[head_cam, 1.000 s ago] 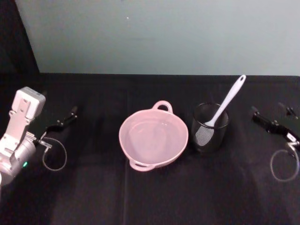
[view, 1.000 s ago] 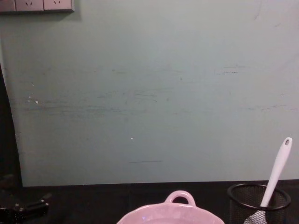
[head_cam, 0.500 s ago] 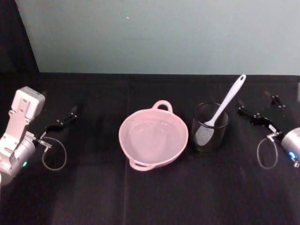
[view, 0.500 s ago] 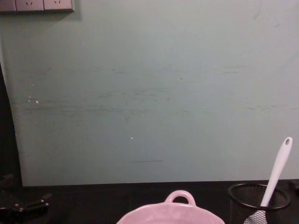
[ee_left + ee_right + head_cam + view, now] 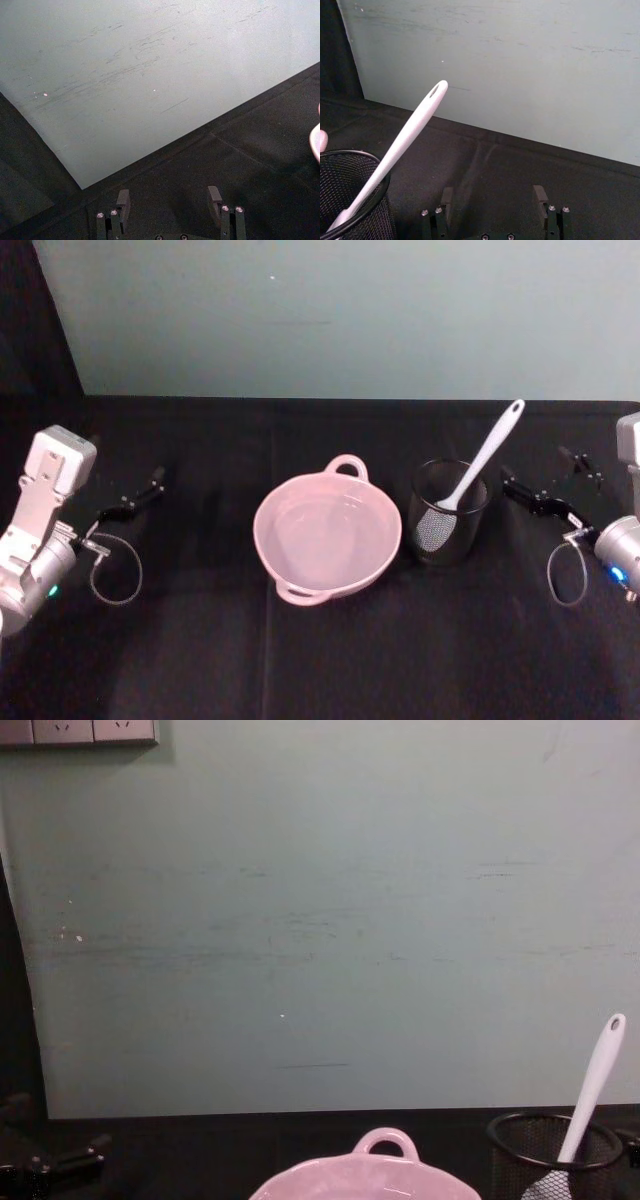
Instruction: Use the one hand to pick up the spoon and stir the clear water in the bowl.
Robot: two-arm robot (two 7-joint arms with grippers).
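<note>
Covering the table (image 5: 320, 660) — black cloth, pale green wall (image 5: 340, 310) behind, right claw (image 5: 493, 198) open, empty, left claw (image 5: 169, 198) likewise.

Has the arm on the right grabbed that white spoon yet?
Apart. The head view shows black table between the right gripper and the spoon, which stands in the mesh cup.

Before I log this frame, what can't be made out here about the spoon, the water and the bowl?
- Spoon head: in the head view it sits inside the black mesh cup, blurred by the mesh wall.
- Water: in the head view only faint glints show in the pink bowl; its level cannot be judged.
- Bowl: the chest view's bottom edge cuts off all but its rim and loop handle.
- Cup base: cut off by the chest view's bottom edge.
</note>
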